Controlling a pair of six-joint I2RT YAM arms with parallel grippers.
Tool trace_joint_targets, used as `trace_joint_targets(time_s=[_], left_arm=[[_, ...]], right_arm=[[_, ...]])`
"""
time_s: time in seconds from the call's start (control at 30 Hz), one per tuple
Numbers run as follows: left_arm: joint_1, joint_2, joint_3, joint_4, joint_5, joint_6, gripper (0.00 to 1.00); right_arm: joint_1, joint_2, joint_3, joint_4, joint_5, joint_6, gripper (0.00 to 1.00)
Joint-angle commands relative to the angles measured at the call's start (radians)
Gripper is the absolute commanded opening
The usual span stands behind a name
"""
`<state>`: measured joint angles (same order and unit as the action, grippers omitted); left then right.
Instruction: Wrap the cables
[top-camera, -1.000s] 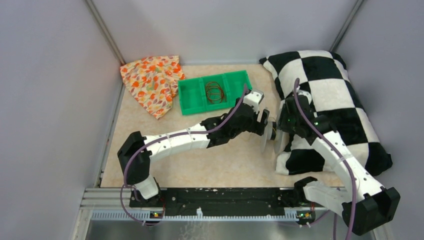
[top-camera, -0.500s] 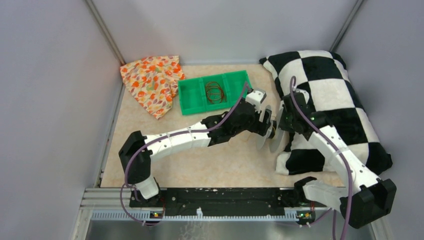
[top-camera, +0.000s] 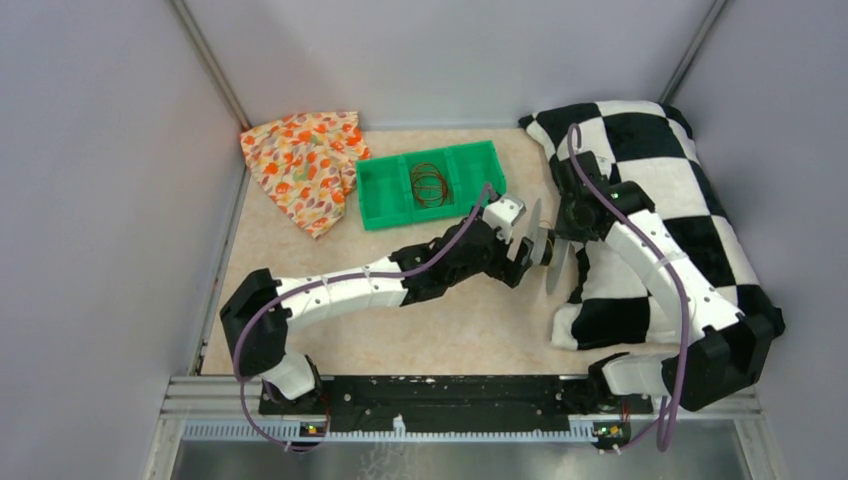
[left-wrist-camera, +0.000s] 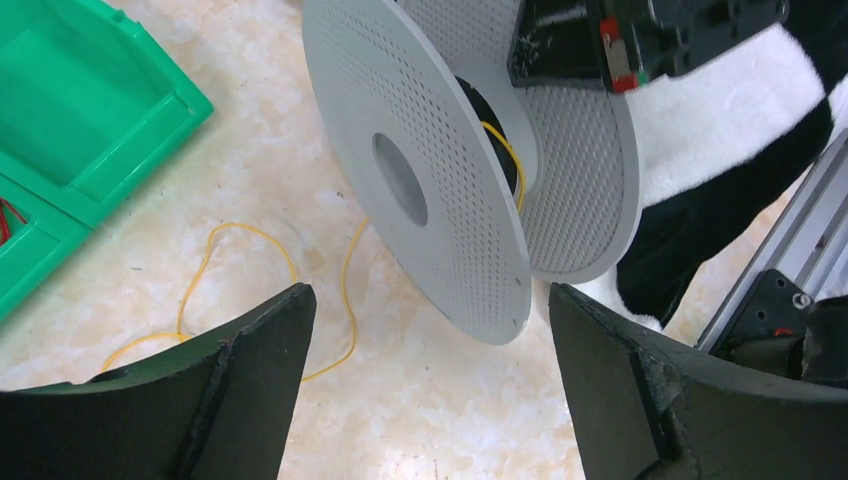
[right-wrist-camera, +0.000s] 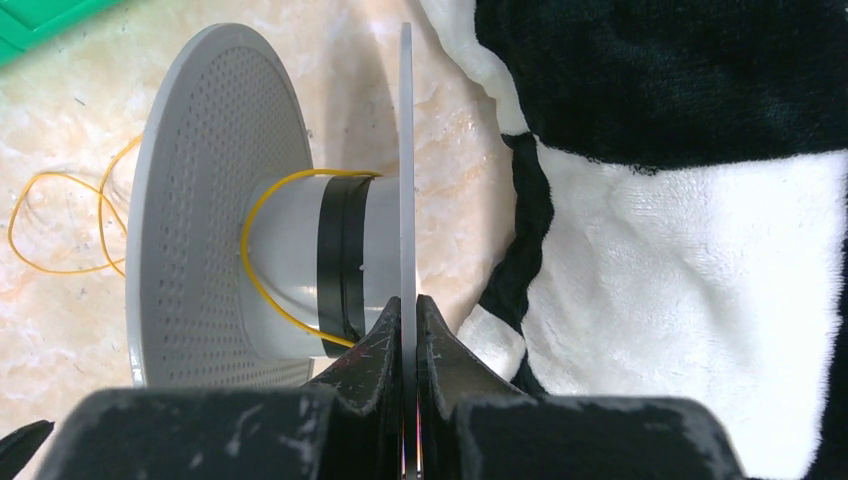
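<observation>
Right jaws pinched shut on the spool (right-wrist-camera: 190, 200), left jaws wide open and empty, we must draw taut the cable (left-wrist-camera: 346, 290) trailing from hub (right-wrist-camera: 290, 260) onto the surface (left-wrist-camera: 420, 420).

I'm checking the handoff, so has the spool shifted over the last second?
Yes. The spool has shifted slightly closer to the near right corner of the green tray, its flange pinched by the right pincer.
</observation>
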<state>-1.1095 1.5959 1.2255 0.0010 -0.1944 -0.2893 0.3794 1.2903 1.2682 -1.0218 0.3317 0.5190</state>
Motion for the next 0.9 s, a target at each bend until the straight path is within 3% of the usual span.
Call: trace_joint_targets(time_s=[0.0,0.47,0.87], left_arm=[[-0.015,-0.051,-0.058,0.096,-0.009,0.063,0.93],[-0.114,-0.133,-0.276,0.369,-0.13,0.195,0.93],[-0.142,-0.022,-0.336,0.592,-0.31,0.214,0.91]], right_arm=[[0.009,0.026,0.084,-0.041,0.008,0.019,0.0],[-0.069,0.12,0.155,-0.057,-0.182,0.044,0.0],[-0.113,0.137,0.154,-0.063,-0.29,0.087,0.0]])
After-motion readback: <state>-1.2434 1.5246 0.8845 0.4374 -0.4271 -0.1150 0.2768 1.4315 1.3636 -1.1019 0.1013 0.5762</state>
